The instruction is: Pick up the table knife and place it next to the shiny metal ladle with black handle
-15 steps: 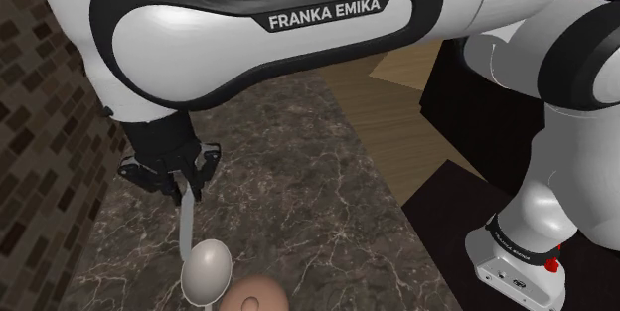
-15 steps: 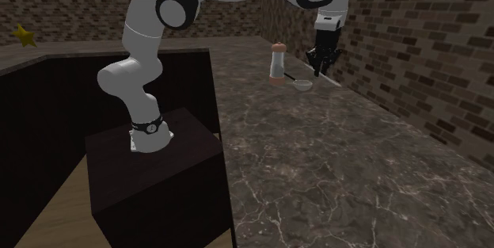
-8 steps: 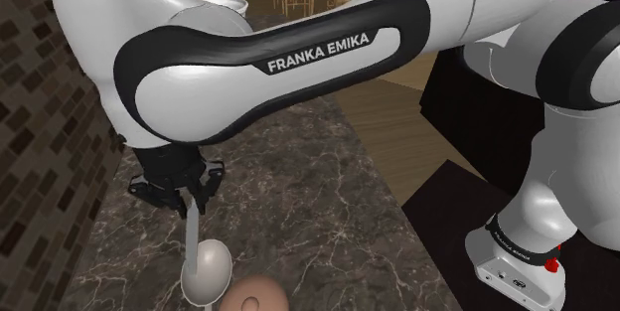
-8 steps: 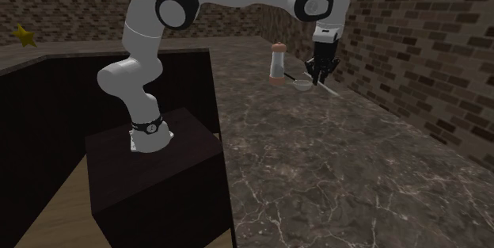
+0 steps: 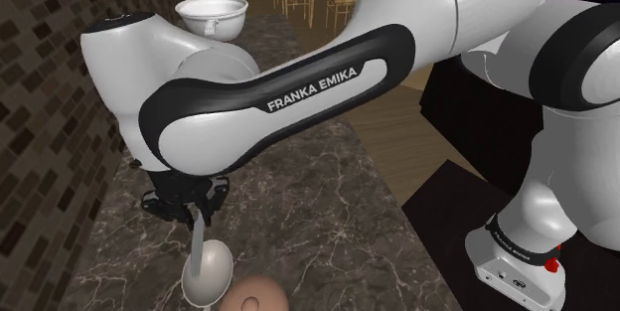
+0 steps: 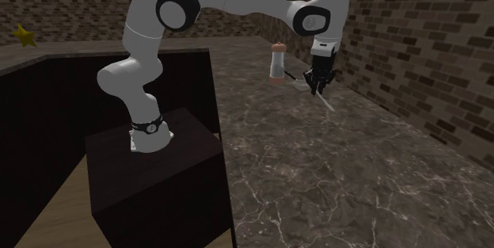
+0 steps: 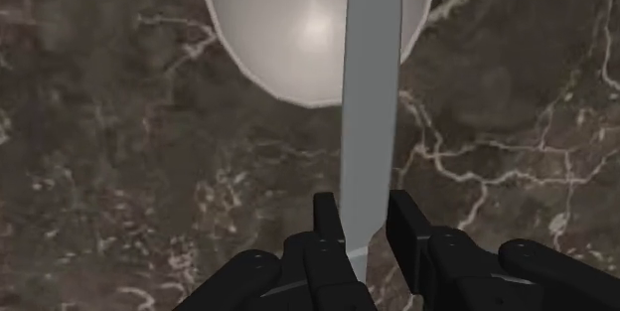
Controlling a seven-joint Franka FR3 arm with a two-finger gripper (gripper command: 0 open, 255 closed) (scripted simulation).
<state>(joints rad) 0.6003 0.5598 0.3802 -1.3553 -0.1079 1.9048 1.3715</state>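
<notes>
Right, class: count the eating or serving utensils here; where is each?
2. The knife is clasped in the gripper; the ladle lies on the counter, its bowl beneath the blade. The arm may hide others.

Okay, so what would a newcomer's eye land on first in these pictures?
The big white arm lettered FRANKA EMIKA stretches across the shoulder view. In the wrist view the black gripper clasps a grey table knife, its blade crossing the pale, shiny bowl of the ladle against the dark marbled counter.
</notes>
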